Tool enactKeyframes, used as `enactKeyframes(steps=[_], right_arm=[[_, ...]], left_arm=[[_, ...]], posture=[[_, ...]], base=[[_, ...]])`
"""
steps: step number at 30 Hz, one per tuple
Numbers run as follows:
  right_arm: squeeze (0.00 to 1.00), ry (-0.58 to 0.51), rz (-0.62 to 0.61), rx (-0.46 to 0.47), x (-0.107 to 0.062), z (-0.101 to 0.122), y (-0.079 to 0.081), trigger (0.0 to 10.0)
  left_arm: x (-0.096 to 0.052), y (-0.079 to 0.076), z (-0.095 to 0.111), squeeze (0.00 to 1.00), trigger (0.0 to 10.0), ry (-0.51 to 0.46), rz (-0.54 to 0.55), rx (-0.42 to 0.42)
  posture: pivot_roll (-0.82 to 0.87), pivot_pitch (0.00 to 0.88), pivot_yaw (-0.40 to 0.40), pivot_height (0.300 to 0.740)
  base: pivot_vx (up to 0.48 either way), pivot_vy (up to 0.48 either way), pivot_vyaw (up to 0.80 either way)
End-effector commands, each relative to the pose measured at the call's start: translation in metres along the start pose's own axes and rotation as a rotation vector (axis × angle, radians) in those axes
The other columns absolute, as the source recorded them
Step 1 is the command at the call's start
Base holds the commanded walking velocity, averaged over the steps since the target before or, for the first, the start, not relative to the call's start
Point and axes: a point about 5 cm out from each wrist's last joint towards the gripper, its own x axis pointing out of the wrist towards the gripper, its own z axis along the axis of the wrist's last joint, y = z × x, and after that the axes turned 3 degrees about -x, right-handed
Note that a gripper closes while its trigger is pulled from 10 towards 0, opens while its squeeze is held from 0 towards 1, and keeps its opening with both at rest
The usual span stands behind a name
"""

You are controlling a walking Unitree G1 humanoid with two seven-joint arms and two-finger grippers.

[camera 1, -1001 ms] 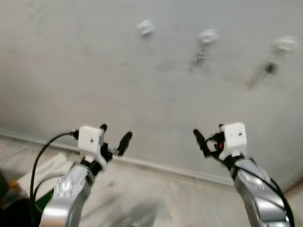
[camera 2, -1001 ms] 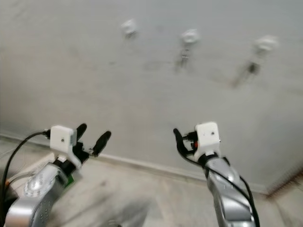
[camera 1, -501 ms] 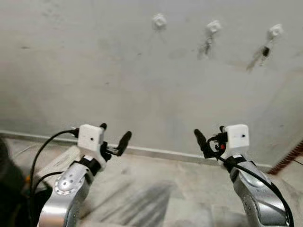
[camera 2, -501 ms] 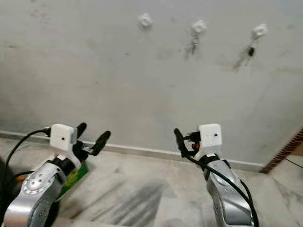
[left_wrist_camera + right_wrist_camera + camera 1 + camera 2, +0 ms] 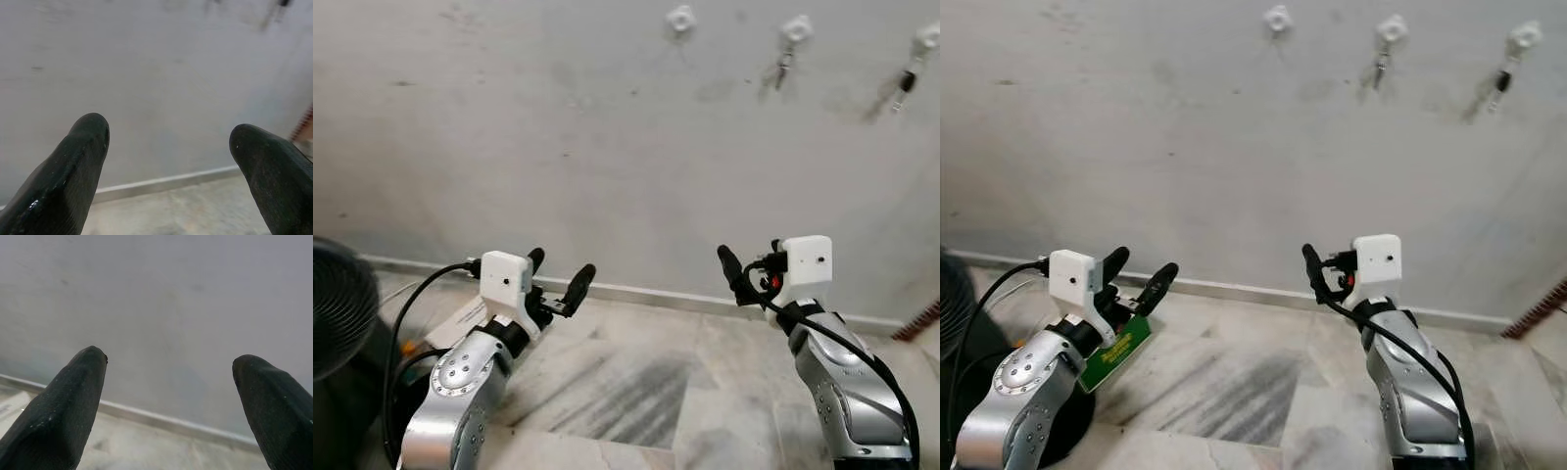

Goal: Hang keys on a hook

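Three white hooks sit high on the grey wall. The left hook is bare. A key hangs from the middle hook, and a dark bunch of keys hangs from the right hook. My left gripper is raised in front of me, well below the hooks, open with nothing between its fingers. My right gripper is held at the same height, also open and empty, its fingers pointing at the bare wall.
A black fan stands on the floor at the far left, with a green packet beside it. A white skirting board runs along the foot of the wall above the marble floor. A reddish object shows at the right edge.
The camera has swung left and steadied, so the hooks now sit higher and further right and the fan has come into view. Both arms keep the same raised pose, fingers open.
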Motion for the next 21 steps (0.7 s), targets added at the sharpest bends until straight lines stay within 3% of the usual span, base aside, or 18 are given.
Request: enactKeyframes(steps=[1, 9, 21], right_arm=[[0.0, 0.006, -0.01, 0.002, -0.0005, 0.0004, -0.0023, 10.0], [0.0, 0.009, -0.025, -0.005, -0.0009, 0.0013, -0.0048, 10.0], [0.0, 0.018, -0.028, -0.011, -0.0023, 0.0002, -0.0062, 10.0]], left_arm=[[-0.0014, 0.0018, -0.001, 0.0, 10.0, 0.011, 0.002, 0.0], [-0.0005, 0.0004, -0.0029, 0.0, 10.0, 0.025, -0.009, -0.025], [0.0003, -0.0026, -0.0037, 0.0, 10.0, 0.027, -0.027, -0.041]], posture=[[0.01, 0.039, 0.006, 0.74], [0.0, 0.046, 0.009, 0.74], [-0.01, 0.042, 0.007, 0.74]], base=[[0.0, 0.0, -0.77], [0.0, 0.0, -0.77], [0.0, -0.277, -0.77]])
